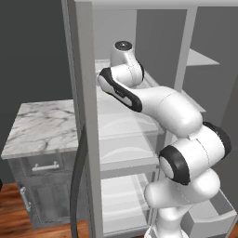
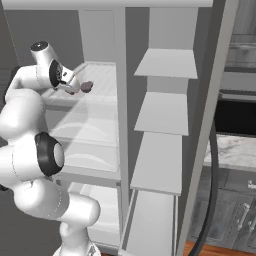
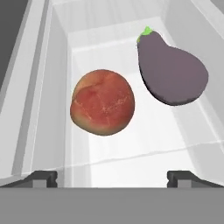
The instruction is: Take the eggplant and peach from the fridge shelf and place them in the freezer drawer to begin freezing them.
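Note:
In the hand view the peach [image 3: 103, 103], orange-yellow with a red blush, lies on the white fridge shelf [image 3: 144, 140] just ahead and left of centre. The dark-purple eggplant [image 3: 173, 74], green stem pointing away, lies to its right and slightly farther in. My gripper [image 3: 112, 177] is open, its fingertips spread wide at the shelf's clear front edge and touching neither fruit. The right base view shows my hand [image 2: 67, 82] reaching over the ridged upper shelf [image 2: 102, 77], with the eggplant [image 2: 86, 87] just beyond it. A pale-grey freezer drawer [image 1: 211, 214] juts out low, beside the arm's base.
The fridge's side wall [image 1: 86, 116] stands close on the arm's left, and smooth shelves [image 1: 125, 135] lie below the ridged one. The freezer compartment's shelves [image 2: 165, 112] are to the right. A marble counter [image 1: 46, 123] tops a dark cabinet drawer [image 1: 45, 166] at left.

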